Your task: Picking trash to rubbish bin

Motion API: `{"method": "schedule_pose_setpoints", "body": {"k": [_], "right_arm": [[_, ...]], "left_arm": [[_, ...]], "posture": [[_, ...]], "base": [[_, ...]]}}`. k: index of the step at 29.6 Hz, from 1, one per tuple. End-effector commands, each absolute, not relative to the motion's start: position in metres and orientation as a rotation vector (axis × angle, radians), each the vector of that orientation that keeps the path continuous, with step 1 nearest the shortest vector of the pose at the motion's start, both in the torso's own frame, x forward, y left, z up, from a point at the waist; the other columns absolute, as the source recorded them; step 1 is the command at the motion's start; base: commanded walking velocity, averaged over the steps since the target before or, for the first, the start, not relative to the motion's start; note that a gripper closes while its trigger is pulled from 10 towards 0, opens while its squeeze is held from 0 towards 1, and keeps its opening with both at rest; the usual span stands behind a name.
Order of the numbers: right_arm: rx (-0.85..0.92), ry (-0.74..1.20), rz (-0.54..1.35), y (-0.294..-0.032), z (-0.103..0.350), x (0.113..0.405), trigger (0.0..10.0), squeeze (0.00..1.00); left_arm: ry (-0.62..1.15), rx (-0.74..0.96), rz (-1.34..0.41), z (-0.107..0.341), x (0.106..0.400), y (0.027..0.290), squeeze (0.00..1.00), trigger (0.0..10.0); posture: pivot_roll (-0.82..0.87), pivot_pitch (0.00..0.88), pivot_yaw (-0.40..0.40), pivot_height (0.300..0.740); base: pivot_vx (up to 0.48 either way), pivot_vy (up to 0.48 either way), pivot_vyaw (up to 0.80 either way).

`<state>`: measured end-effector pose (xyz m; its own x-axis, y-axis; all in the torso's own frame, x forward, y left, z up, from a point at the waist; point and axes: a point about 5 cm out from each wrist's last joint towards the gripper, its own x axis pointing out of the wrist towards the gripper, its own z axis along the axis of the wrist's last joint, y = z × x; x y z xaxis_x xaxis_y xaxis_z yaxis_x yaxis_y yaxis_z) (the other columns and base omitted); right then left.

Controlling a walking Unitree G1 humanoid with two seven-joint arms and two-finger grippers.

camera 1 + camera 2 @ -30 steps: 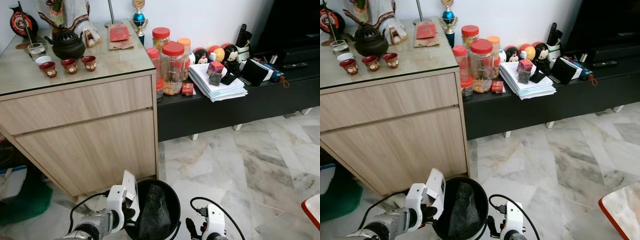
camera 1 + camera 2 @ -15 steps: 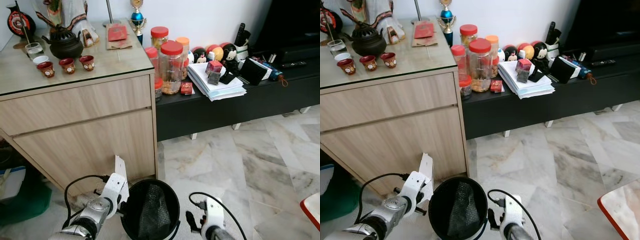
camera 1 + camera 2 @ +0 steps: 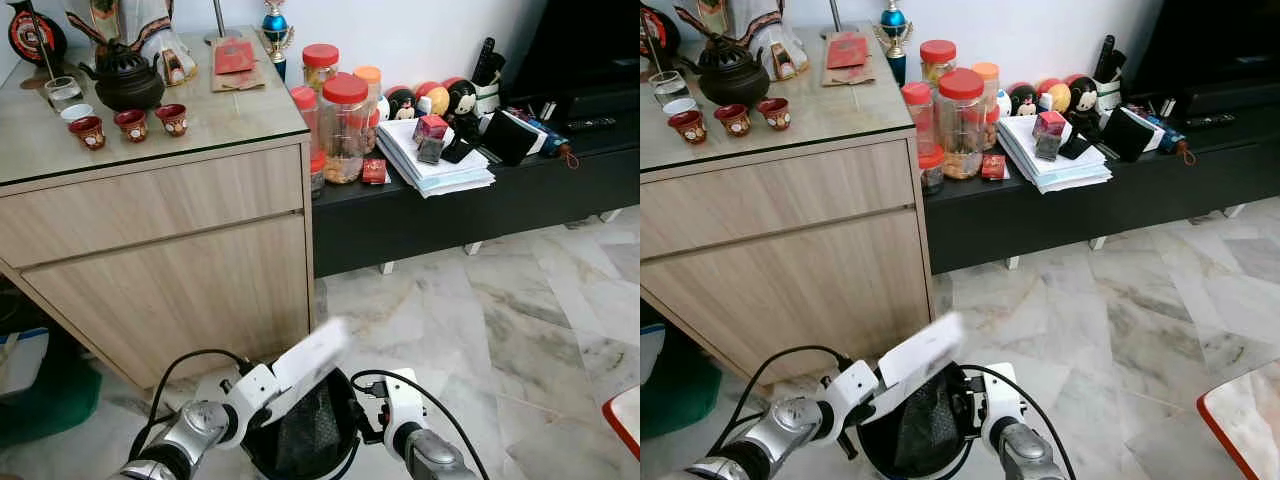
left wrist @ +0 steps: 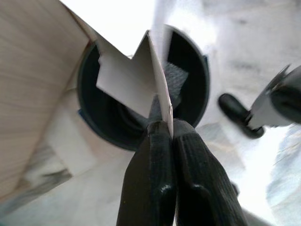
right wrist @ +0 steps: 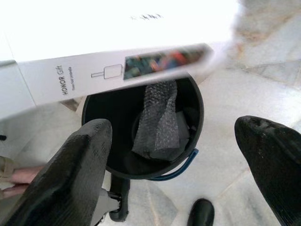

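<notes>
Holding a flat white cardboard box (image 3: 312,358) over the round black rubbish bin (image 3: 300,440), your left claw (image 4: 165,132) has both fingers pressed tight on the box's edge. The box hangs tilted above the bin's mouth, with a wad of bubble wrap (image 5: 160,120) already lying inside. Your right claw (image 5: 171,160) sits just beside the bin with its fingers spread wide, gripping nothing. Bin's on the marble floor (image 3: 500,320) right by the light wooden cabinet (image 3: 170,260) with the little red teacups (image 3: 130,124) on top.
</notes>
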<state>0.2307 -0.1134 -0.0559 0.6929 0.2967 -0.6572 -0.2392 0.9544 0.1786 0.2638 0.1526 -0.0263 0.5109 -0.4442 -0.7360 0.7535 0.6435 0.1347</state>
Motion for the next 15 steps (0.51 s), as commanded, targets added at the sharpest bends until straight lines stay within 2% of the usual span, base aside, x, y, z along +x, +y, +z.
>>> {"method": "schedule_pose_setpoints", "body": {"k": [1,5,11,15], "right_arm": [[0.078,0.762,0.313,-0.112,-0.059,0.226,10.0,0.00],[0.078,0.769,0.315,-0.112,-0.060,0.223,10.0,0.00],[0.078,0.776,0.312,-0.112,-0.061,0.222,10.0,0.00],[0.081,0.778,0.312,-0.112,-0.062,0.221,10.0,0.00]], "left_arm": [[0.779,0.579,-0.771,-0.030,0.259,0.165,0.00,10.0],[0.886,0.793,-0.736,-0.038,0.250,0.194,0.00,10.0],[0.971,0.928,-0.695,-0.046,0.234,0.219,0.00,10.0],[0.986,0.975,-0.698,-0.048,0.230,0.224,0.00,10.0]], "posture": [[-0.07,0.077,0.003,0.740],[-0.06,0.080,0.010,0.740],[-0.06,0.078,0.017,0.740],[-0.06,0.078,0.020,0.740]], "base": [[0.000,0.000,0.00],[0.000,0.000,0.00],[0.000,0.000,0.00],[0.000,0.000,0.00]]}}
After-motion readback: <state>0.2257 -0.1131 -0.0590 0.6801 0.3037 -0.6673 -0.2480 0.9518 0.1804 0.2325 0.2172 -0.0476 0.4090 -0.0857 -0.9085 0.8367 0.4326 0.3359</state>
